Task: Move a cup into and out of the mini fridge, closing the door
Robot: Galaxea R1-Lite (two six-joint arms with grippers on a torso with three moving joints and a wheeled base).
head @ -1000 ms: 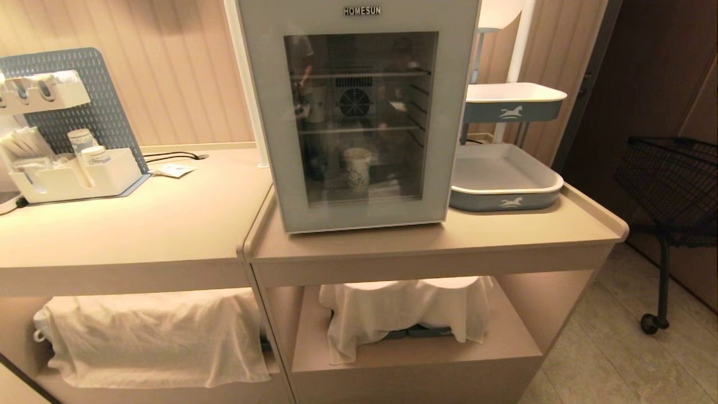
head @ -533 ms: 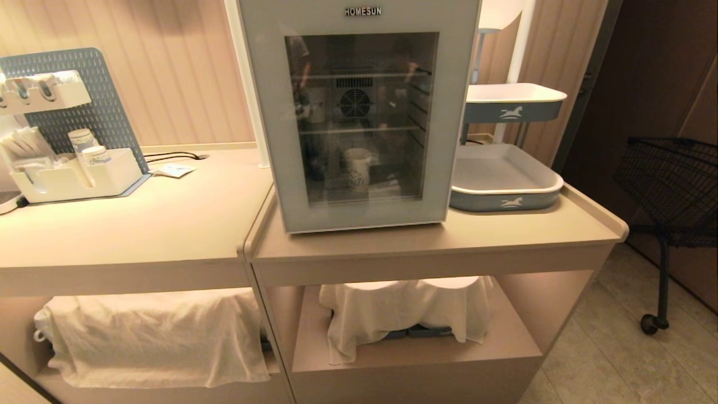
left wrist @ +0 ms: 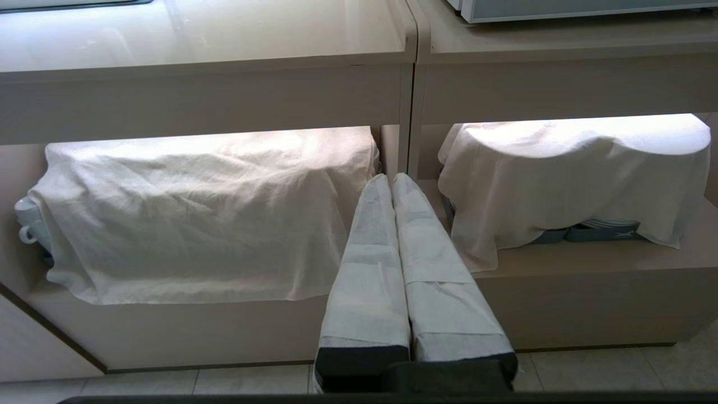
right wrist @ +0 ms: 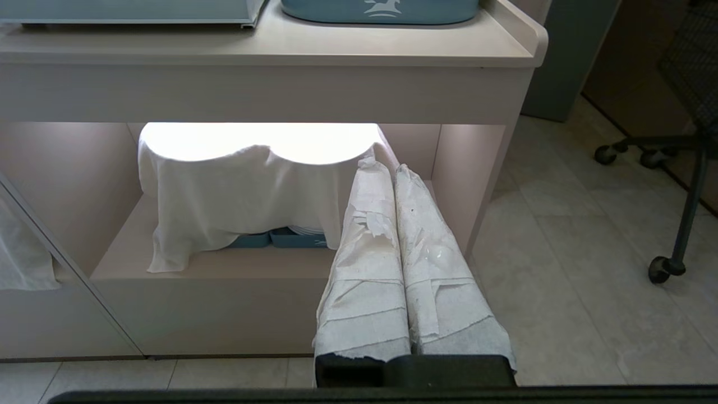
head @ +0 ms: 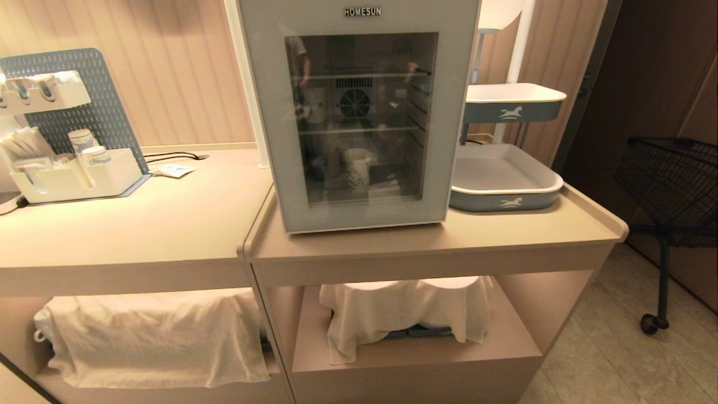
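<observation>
The mini fridge point(head: 263, 112) stands on the right-hand counter with its glass door point(head: 449, 123) shut. Through the glass the cup point(head: 357, 168) stands upright on the fridge floor, white with a blue print. A second pale cup shape point(head: 315, 106) shows on the shelf above, to the left. Neither arm is in the head view. My left gripper point(left wrist: 391, 178) hangs low in front of the cabinet's lower shelves, its white-wrapped fingers pressed together and holding nothing. My right gripper point(right wrist: 387, 165) hangs likewise before the right-hand shelf, shut and empty.
Two blue-and-white trays point(head: 505, 179) point(head: 513, 101) stand right of the fridge. A white organizer with stacked cups point(head: 73, 174) is at the far left. White cloths point(head: 157, 336) point(head: 404, 314) cover dishes on the lower shelves. A black wire cart point(head: 673, 179) stands on the floor at right.
Only the reflections in the door's glass shift a little. Fridge, door and cup stay where they were.
</observation>
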